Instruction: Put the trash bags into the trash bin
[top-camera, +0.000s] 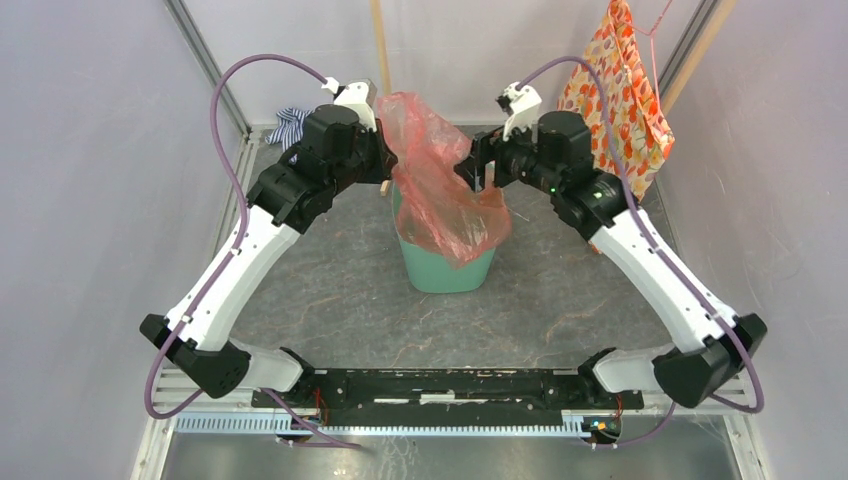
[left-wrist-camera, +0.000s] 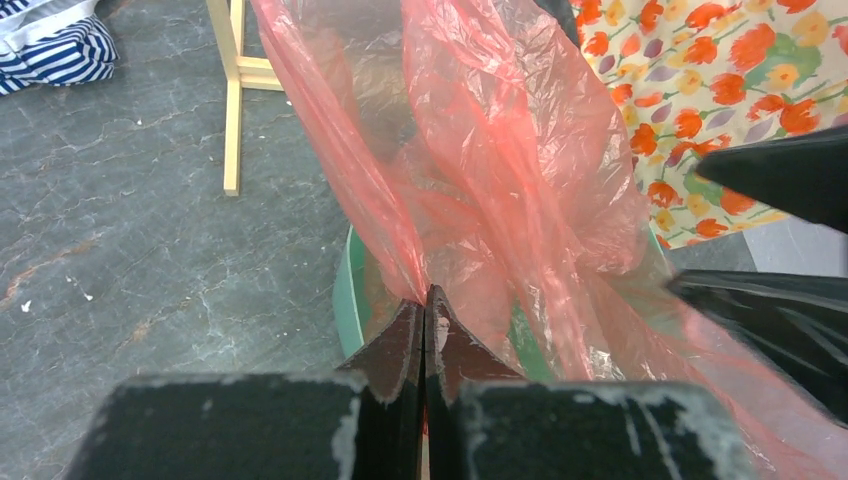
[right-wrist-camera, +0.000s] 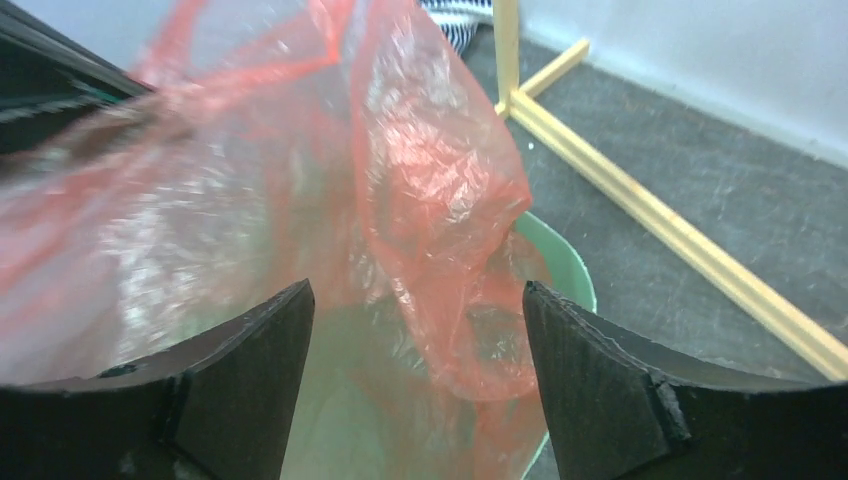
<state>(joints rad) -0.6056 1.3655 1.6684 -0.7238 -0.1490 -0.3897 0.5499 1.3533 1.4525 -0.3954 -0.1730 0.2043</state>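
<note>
The thin red-orange trash bag (top-camera: 435, 170) hangs stretched above the mint-green trash bin (top-camera: 445, 270), its lower part draped into and over the bin's mouth. My left gripper (top-camera: 385, 160) is at the bag's upper left. In the left wrist view it (left-wrist-camera: 427, 300) is shut, pinching a fold of the bag (left-wrist-camera: 500, 150) above the bin's rim (left-wrist-camera: 345, 290). My right gripper (top-camera: 472, 170) is at the bag's right side. Its jaws (right-wrist-camera: 415, 300) stand wide open with the bag (right-wrist-camera: 420, 170) hanging loose just beyond them, over the bin (right-wrist-camera: 565, 265).
An orange floral cloth (top-camera: 625, 90) hangs at the back right. A wooden stand (top-camera: 380, 50) rises just behind the bin, its foot on the floor (left-wrist-camera: 235, 110). A blue-striped cloth (top-camera: 288, 125) lies at the back left. Walls close in on both sides.
</note>
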